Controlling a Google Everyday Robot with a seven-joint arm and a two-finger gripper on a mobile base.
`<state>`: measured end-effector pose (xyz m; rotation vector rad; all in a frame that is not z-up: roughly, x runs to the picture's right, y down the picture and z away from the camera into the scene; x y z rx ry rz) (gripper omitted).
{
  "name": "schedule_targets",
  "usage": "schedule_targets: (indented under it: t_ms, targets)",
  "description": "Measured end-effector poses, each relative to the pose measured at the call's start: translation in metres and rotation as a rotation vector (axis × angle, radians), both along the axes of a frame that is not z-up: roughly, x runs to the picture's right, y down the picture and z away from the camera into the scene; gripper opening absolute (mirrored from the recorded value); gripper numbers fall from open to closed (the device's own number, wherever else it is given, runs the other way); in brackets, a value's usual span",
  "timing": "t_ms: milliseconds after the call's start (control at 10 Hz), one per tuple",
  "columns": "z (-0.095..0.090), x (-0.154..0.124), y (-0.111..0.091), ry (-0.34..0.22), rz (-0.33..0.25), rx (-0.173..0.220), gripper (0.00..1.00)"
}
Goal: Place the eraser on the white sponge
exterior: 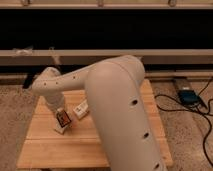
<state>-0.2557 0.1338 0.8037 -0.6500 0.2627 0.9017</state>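
The eraser (pixel 63 119), a small dark block with a red-orange face, hangs tilted above the white sponge (pixel 59 129), which lies at the left of the wooden table (pixel 45 150). My gripper (pixel 59 111) hangs from the white arm straight above the eraser, at its upper edge. It still grips the eraser. Only the sponge's lower edge peeks out under the eraser.
A white labelled bottle (pixel 81 109) lies on the table just right of the eraser. The thick white arm (pixel 120 115) covers the table's middle and right. A blue device (pixel 188 96) with black cables lies on the floor to the right. A dark shelf runs behind.
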Motion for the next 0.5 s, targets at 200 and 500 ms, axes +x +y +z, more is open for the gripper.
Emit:
schedule_targets:
  t_ms: [200,500]
  targets:
    - [0.001,-0.003,0.01,-0.001,-0.035,-0.02,0.31]
    - [0.009,-0.001,0.023,0.012,-0.057,-0.059,0.6]
